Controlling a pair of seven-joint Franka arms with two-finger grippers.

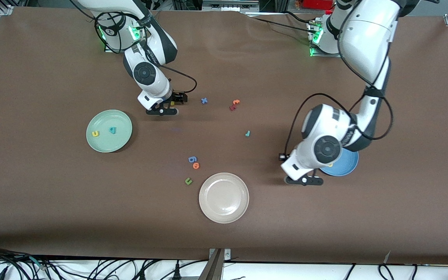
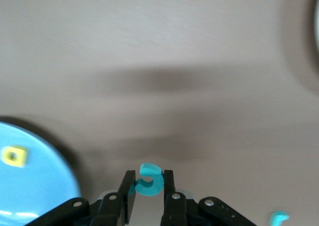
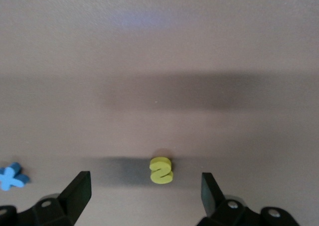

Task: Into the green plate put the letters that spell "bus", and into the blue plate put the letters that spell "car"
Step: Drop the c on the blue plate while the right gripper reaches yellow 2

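Left gripper (image 2: 148, 196) pinches the teal "c" (image 2: 148, 180) beside the blue plate (image 2: 35, 186), so we judge delivery next, while the right gripper (image 3: 145, 188), spread, hangs over the yellow "2" (image 3: 161, 169).

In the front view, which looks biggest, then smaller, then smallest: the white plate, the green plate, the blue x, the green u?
1. White plate and green plate: they look about alike, the white one being nearer the camera.
2. Blue x and green u: both tiny, too close to rank.
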